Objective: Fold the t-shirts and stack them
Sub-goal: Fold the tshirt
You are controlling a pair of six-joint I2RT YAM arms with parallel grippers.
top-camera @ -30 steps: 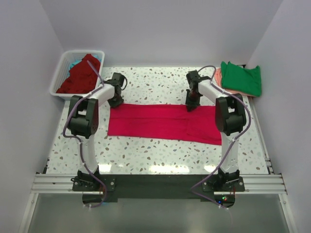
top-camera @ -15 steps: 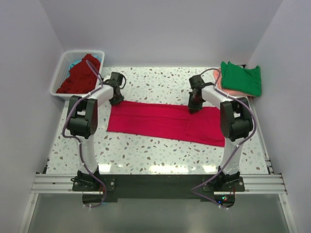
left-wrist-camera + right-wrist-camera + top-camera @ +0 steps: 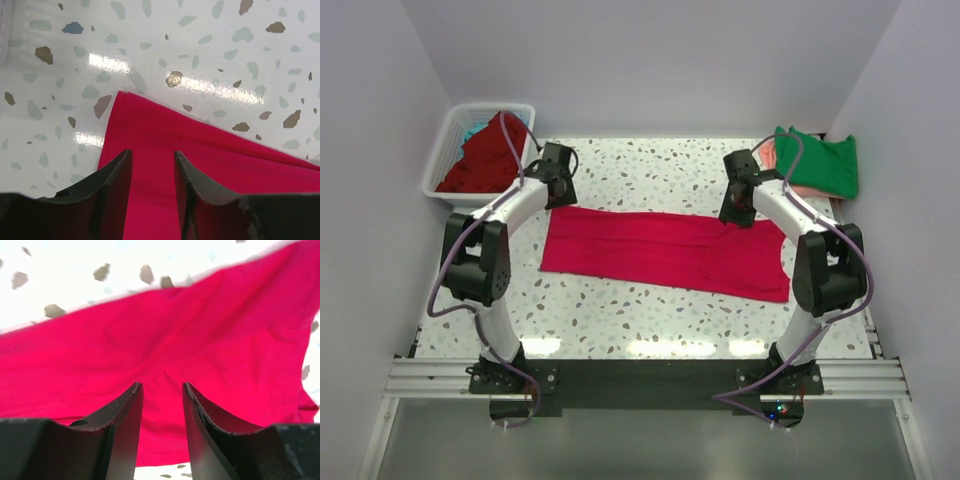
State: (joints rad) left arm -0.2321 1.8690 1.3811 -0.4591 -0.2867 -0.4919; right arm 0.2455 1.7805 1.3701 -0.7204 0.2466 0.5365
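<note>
- Crimson-pink cloth t-shirt [image 3: 665, 252]: folded into a long flat band. It lies across the middle of the white speckled terrazzo tabletop [image 3: 620, 315], running from near the left edge towards the right edge. Its right end is broader than its left.
- Left jaws, on the white left arm [image 3: 510, 212]: above the band's far left corner. They stand part-way apart with nothing between them, and the wrist view shows only pink cloth [image 3: 225, 190] through the gap. Whether the tips touch the cloth cannot be told.
- Right jaws, on the white right arm [image 3: 790, 205]: over the band's far edge, near its right end. They are likewise parted and empty, with smooth pink cloth [image 3: 150, 335] beneath.
- Dark red cloth t-shirt [image 3: 480, 158]: heaped in the white slatted plastic basket [image 3: 438, 165] at the tabletop's far left corner. A scrap of teal cloth [image 3: 470, 130] shows behind it.
- Green cloth t-shirt [image 3: 817, 163]: folded at the far right corner. It lies on a salmon-pink cloth [image 3: 770, 155] whose edge shows at its left side.
</note>
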